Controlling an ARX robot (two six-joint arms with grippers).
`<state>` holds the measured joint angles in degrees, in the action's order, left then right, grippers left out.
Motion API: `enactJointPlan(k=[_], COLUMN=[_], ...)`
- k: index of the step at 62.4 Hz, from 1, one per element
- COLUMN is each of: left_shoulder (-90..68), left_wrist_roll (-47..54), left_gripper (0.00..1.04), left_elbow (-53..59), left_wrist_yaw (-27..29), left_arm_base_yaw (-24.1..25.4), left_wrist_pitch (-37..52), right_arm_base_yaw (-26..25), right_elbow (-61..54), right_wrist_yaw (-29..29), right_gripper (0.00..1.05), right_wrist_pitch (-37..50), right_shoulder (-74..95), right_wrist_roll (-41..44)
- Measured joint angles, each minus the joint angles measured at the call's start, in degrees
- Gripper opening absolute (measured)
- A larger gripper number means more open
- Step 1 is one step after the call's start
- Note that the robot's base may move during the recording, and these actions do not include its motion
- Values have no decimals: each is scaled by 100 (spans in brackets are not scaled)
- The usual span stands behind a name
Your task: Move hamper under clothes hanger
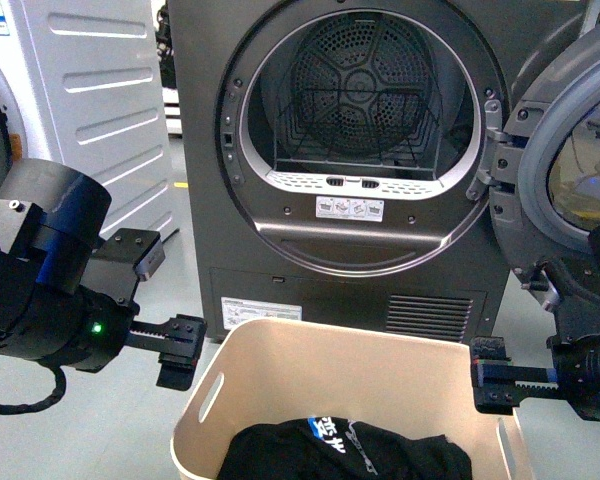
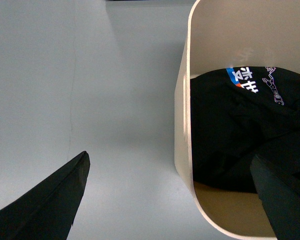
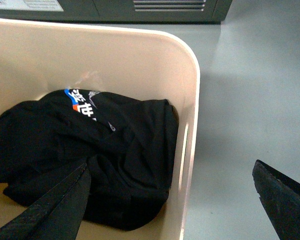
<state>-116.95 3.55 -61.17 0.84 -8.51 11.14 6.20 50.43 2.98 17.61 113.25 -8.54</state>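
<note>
Crumpled black garment with a blue-and-white print, heaped on the bottom of a beige plastic rectangular hamper with rounded corners and slot handles. Sits squarely between the two hands. Black left gripper spread wide and holding nothing, straddling one side wall: one finger outside over the pale grey floor, the other inside above the garment. Black right gripper likewise wide apart and empty, astride the opposite wall next to its slot handle. Contact with the plastic: impossible to tell.

Progress, as a judgement: hardly begun. No pinch on either wall yet, and no dark grey metal clothes hanger visible in any view, so no telling how far off. Left to do: close on both walls, shift the bin, set it down beneath the bar.

Straight ahead, beyond both hands: dark grey front-loading dryer, round door swung open past the right gripper; white appliance past the left gripper.

Writing: on the garment, white Chinese-looking characters on a blue patch plus thin white script, not surely legible. White sticker under the drum opening and white label on the lower panel, both too small to read
</note>
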Motion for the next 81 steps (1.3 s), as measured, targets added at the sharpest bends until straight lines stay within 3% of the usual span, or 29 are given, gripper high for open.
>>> enactJointPlan(k=[40, 81], left_shoulder=[-1405, -2347], left_wrist_roll=[101, -415], left_gripper=[98, 98], left_elbow=[-442, -1672], left_wrist_yaw=[-234, 76], left_arm_base_yaw=[-66, -111], left_wrist_pitch=[979, 590], right_arm_base_yaw=[0, 87], right_elbow=[761, 1685], right_wrist_yaw=[254, 457], right_gripper=[97, 97], right_wrist_pitch=[142, -315], right_shoulder=[1611, 2258], right_wrist_roll=[-103, -205])
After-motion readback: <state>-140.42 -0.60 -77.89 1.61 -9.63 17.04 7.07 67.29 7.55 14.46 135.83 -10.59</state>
